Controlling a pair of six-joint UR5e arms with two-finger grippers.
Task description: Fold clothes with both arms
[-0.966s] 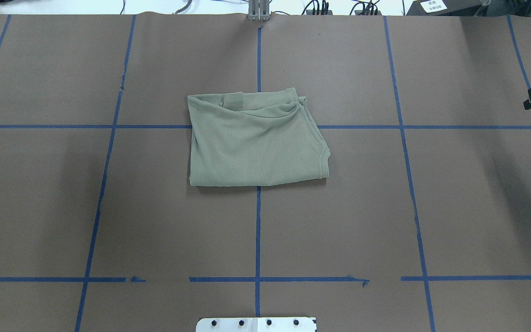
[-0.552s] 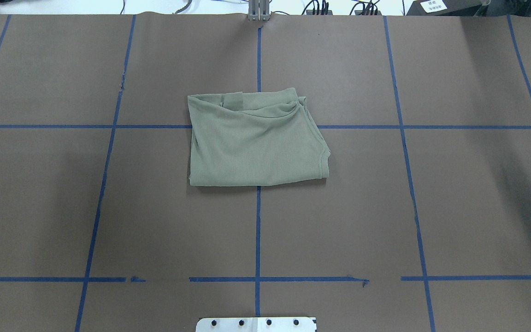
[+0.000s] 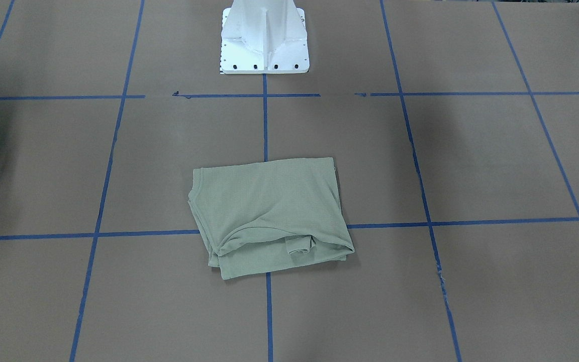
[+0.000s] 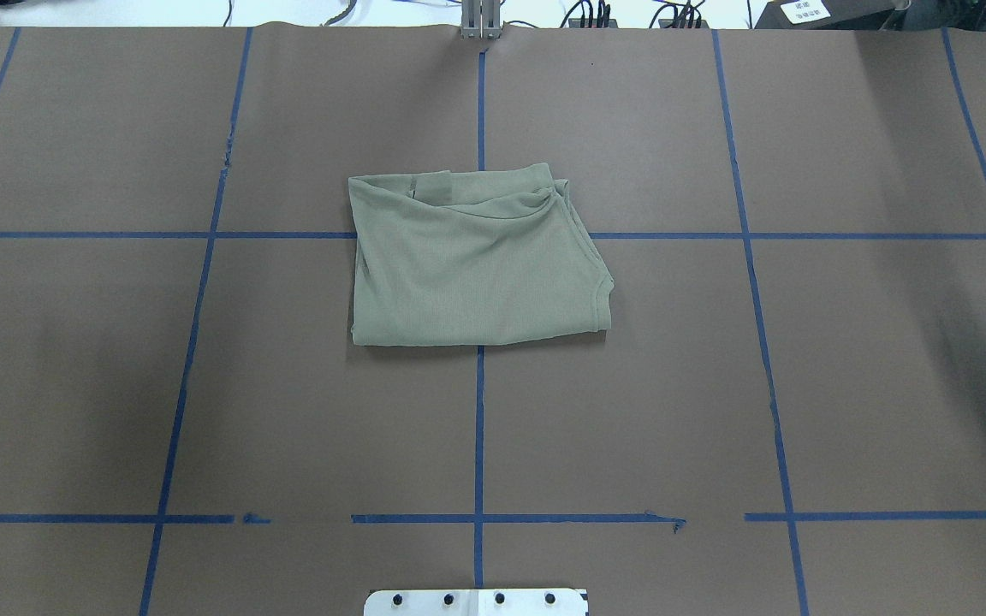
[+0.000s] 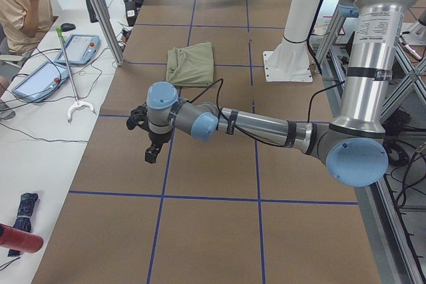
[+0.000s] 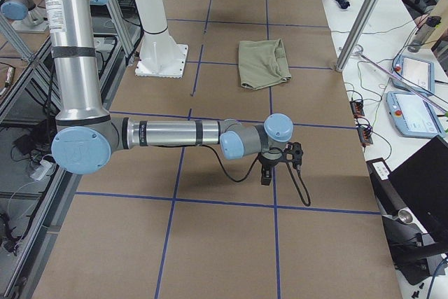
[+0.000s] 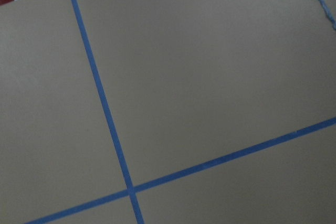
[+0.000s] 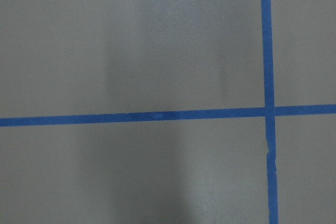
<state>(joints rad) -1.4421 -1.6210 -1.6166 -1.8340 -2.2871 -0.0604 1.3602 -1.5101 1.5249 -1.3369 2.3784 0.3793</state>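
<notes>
1. Seemingly the folding is all but finished; the sage-green shirt lies in a compact rectangle just above the middle of the overhead view, astride the crossing of two strips of blue tape on the brown-papered table; nothing touches it.
2. What might be left, as I judge it, is tidying; an under-layer peeks out along the top edge in the overhead view, and the layers at its right side sit slightly bunched instead of flush.
3. My left claw hangs over bare table, well apart from the shirt, in the left side view; my right claw does the same in the right side view, with only a black sliver at the overhead view's right edge; both wrist cameras show only paper and tape; both claws are open, though I cannot tell how far, and I see nothing in them.
4. Against the earlier overhead pictures, the right claw has slid lower and further off the right edge; the dark speck at the left edge has gone; the shirt has not shifted.
</notes>
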